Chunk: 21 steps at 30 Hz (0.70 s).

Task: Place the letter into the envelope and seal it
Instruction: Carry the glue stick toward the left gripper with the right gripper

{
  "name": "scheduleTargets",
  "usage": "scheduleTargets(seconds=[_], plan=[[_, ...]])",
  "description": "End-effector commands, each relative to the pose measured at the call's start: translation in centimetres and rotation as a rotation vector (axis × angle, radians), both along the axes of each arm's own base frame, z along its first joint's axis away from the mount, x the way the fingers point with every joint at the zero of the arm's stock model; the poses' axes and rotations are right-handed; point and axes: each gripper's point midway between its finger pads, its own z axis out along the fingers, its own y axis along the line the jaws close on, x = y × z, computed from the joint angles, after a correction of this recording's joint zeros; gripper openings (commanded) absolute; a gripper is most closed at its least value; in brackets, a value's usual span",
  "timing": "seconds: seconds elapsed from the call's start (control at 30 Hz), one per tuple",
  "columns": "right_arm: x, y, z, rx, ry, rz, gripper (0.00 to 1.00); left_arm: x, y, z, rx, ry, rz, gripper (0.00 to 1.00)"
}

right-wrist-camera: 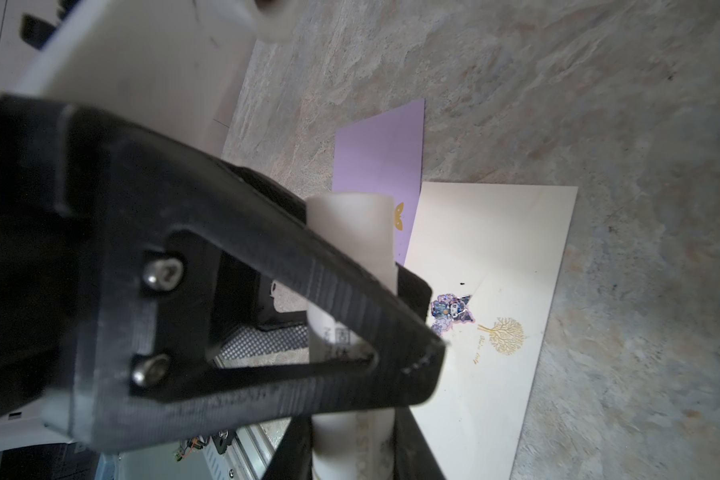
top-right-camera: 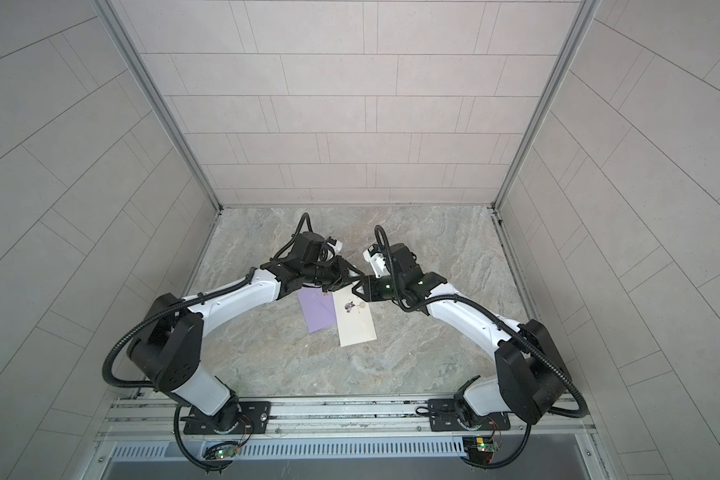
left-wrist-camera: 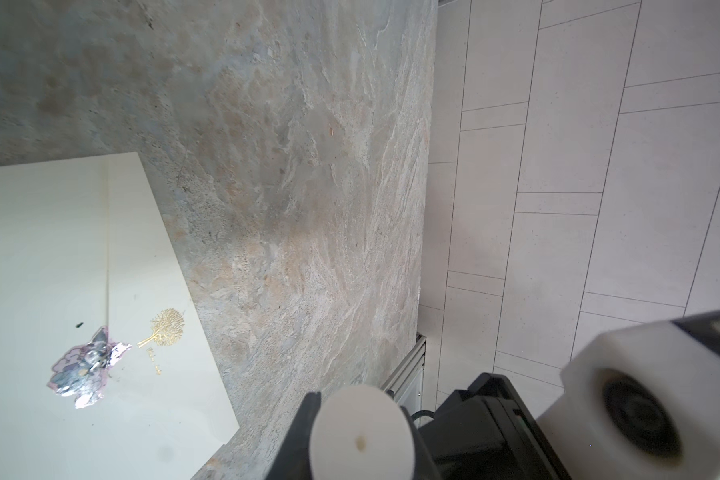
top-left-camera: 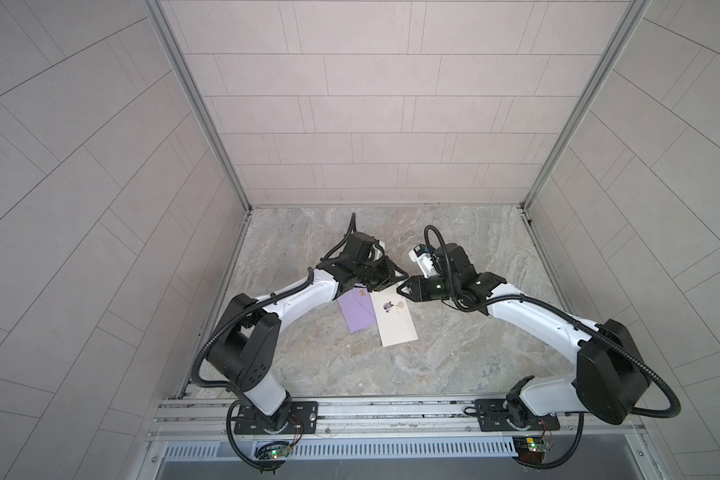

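Left arm: reaches in from the left toward the middle of the table (top-left-camera: 454,353).
Left gripper (top-left-camera: 393,274): narrow, clamped on a white cylinder (left-wrist-camera: 360,432). In the right wrist view one of its black fingers crosses in front of the cylinder.
Purple sheet (top-left-camera: 356,313): flat on the table, nearer the robot than the left gripper in both top views. A gold butterfly (right-wrist-camera: 398,216) is printed near its far end. It appears to be the letter, and it lies outside the envelope.
Cream envelope (top-left-camera: 395,324): flat on the table just right of the purple sheet, long edges touching. The flap is down, with a glittery sticker (right-wrist-camera: 452,309) on the flap's edge and a gold tree (right-wrist-camera: 504,334) beside it.
White cylinder: held above the far ends of the 2 papers, with a printed label on its side.
Right gripper (top-left-camera: 404,288): narrow, 1 finger on each side of the cylinder and pressed to it, tip to tip with the left gripper.
Right arm: reaches in from the right.
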Motion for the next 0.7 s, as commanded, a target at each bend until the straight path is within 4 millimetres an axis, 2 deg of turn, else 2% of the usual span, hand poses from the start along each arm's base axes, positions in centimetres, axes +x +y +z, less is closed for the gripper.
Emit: scheduleTargets(seconds=[0.0,0.13,0.2,0.4,0.5,0.6,0.67], plan=[[0.0,-1.9,0.4,-0.185,-0.055,-0.086,0.08,1.6,1.8,0.8,0.034,0.023,0.144,0.00],[0.3,-3.8,0.2,-0.483,-0.155,-0.164,0.06,1.3,2.1,0.4,0.079,0.124,0.170,0.00],[0.2,-4.0,0.3,-0.607,-0.219,-0.187,0.06,1.2,1.9,0.0,0.087,0.179,0.170,0.00],[-0.9,-2.7,0.8,-0.941,-0.456,-0.184,0.07,1.3,1.0,-0.3,0.046,0.249,0.174,0.00],[-1.4,-1.6,0.4,-0.925,-0.459,-0.157,0.07,1.3,1.1,-0.4,0.062,0.246,0.171,0.00],[-1.8,-0.5,0.7,-0.793,-0.429,-0.126,0.09,1.3,1.5,-0.3,0.098,0.219,0.154,0.00],[-2.0,0.3,1.2,-0.625,-0.362,-0.089,0.19,1.2,1.7,0.0,0.119,0.188,0.134,0.00]])
